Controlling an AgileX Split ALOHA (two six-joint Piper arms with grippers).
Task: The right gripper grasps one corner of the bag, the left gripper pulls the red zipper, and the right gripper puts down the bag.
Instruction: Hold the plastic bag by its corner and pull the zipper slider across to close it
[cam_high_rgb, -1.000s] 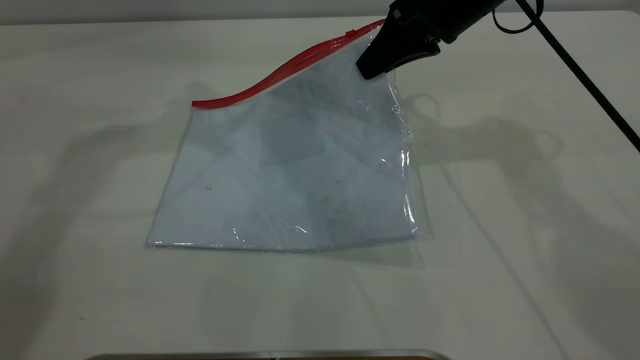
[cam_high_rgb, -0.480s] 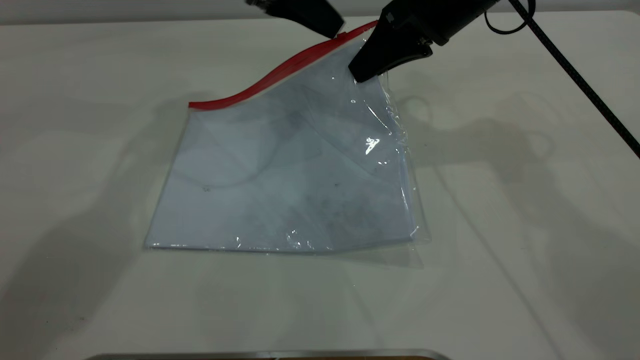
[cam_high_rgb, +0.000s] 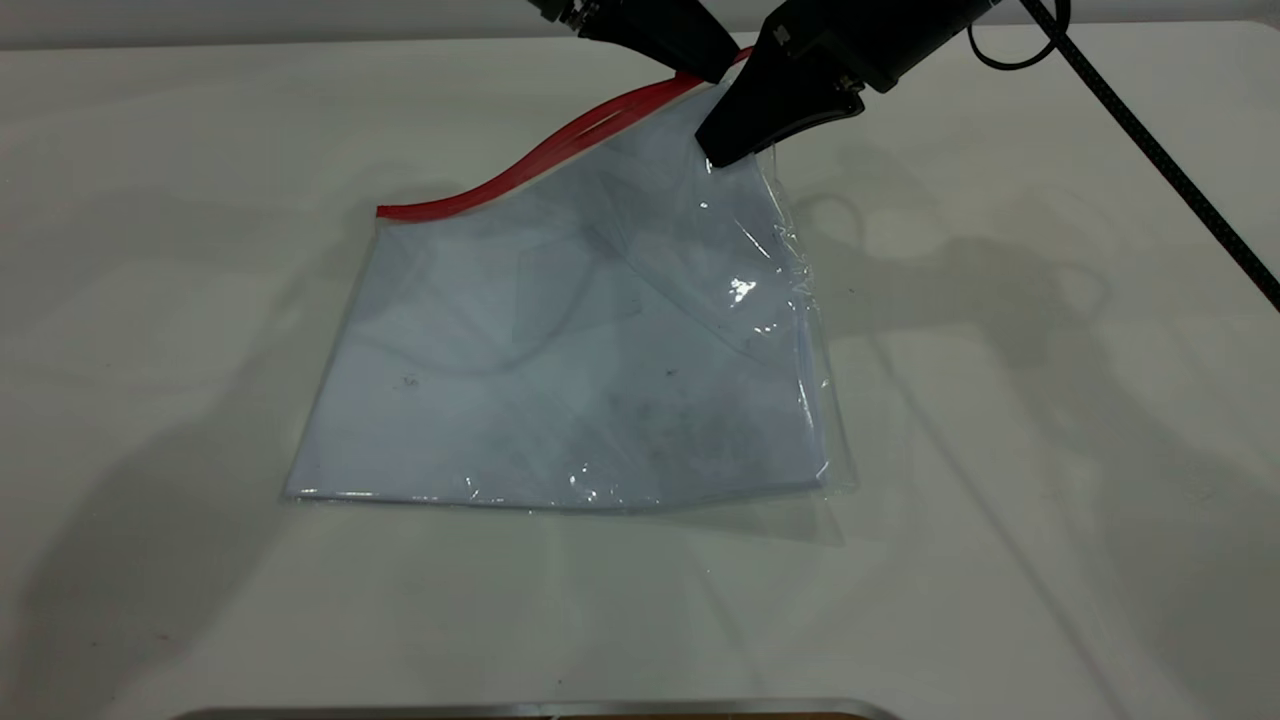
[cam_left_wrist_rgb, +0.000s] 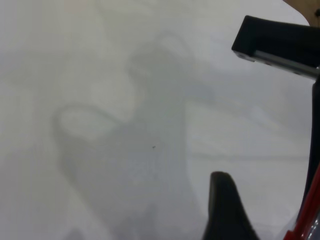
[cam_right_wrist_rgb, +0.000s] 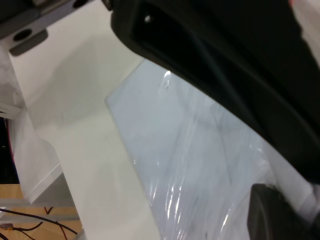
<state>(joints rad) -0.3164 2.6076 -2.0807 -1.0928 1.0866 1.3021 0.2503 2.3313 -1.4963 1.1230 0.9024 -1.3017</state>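
At the top centre of the exterior view, the left gripper has come down onto the raised end of the red zipper; 1 second ago it was out of frame, and half a second ago it hung just short of the strip. Its tip now meets the zipper where the slider tab sat, hiding the tab, and whether its jaws have closed on it cannot be told. The right gripper, just right of it, stays clenched on the corner of the bag, holding that corner lifted. The bag sits mid-frame on the white table, its near edge flat and the zipper edge sloping up toward the top. The zipper's 2 red lips look slightly parted near the grippers. Judging by this, the corner grasp is done and the pull along the strip toward the lower left comes next, once the tab is pinched.
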